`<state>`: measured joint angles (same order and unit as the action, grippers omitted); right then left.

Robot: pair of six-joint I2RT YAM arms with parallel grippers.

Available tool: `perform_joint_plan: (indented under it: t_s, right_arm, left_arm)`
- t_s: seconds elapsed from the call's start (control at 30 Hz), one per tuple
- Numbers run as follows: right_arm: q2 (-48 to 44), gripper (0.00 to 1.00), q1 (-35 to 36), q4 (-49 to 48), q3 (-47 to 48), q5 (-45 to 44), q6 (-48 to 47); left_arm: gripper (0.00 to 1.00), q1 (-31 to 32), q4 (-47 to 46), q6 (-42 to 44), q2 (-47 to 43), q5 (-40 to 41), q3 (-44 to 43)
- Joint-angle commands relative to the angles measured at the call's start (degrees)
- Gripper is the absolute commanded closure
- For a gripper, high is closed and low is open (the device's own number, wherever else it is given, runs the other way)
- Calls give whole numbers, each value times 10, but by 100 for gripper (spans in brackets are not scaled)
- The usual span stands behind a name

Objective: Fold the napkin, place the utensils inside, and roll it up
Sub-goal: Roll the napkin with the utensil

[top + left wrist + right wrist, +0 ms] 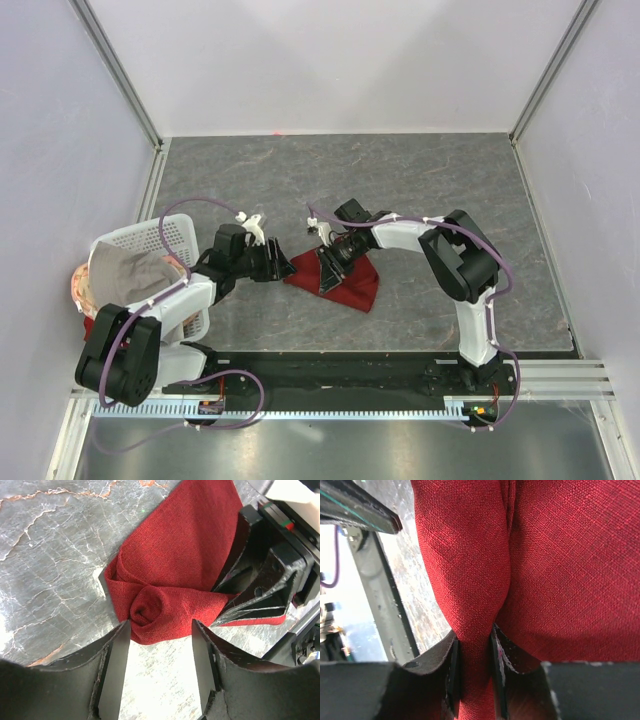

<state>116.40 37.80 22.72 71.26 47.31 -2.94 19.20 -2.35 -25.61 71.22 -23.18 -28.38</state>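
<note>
The maroon napkin (350, 284) lies partly rolled on the grey table in the middle of the top view. In the left wrist view its rolled end (150, 609) faces me, spiralled, with a flat flap behind. My left gripper (161, 630) is open, its jaws either side of the roll's end and not touching it; in the top view it (284, 264) sits at the napkin's left tip. My right gripper (474, 639) is shut on the rolled fold of the napkin (465, 570); it also shows in the top view (328, 260). The utensils are hidden.
A white basket (176, 232) stands at the far left with a grey-beige cloth (125, 272) draped on it. The right gripper's black fingers (260, 592) sit close to my left gripper. A black rail (330, 372) runs along the near table edge.
</note>
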Motion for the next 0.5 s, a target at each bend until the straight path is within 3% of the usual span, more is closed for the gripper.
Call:
perform_joint_plan:
  t_s: [0.0,0.23,0.47]
  right_arm:
    - [30,67,1,27,24,31,-2]
    - [45,67,-1,30,27,30,-4]
    - [46,60,-4,36,35,19,-2]
  left_arm:
    - [43,0,-56,10,4,-20,12]
    - [46,0,-99,6,23,-27,20]
    - [58,0,-110,0,66,-33,24]
